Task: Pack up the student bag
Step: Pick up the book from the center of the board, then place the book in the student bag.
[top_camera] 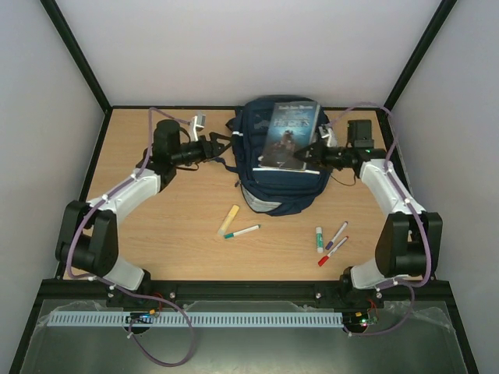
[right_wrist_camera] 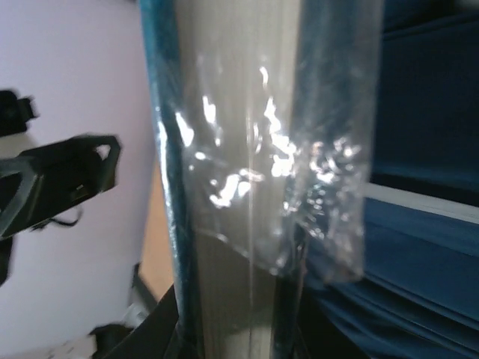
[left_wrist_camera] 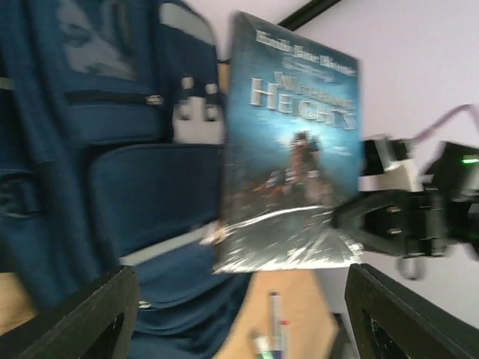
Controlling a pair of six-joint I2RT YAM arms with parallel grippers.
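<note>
Spread wide and holding nothing, the left end effector (top_camera: 221, 148) hovers just beside the left flank of the large navy blue fabric backpack (top_camera: 273, 185). The backpack lies at upper centre of the overhead view on the pale wooden worktop (top_camera: 156, 226). Over the bag's top sits a blue plastic-wrapped paperback book (top_camera: 290, 132), its lower right corner pinched by the right end effector (top_camera: 318, 155). Packing looks barely begun: the book is not yet inside. Below the bag, a yellow highlighter (top_camera: 228, 220), green pen (top_camera: 242, 231), green-capped marker (top_camera: 319, 239), purple pen (top_camera: 337, 234) and red pen (top_camera: 333, 252) lie loose.
</note>
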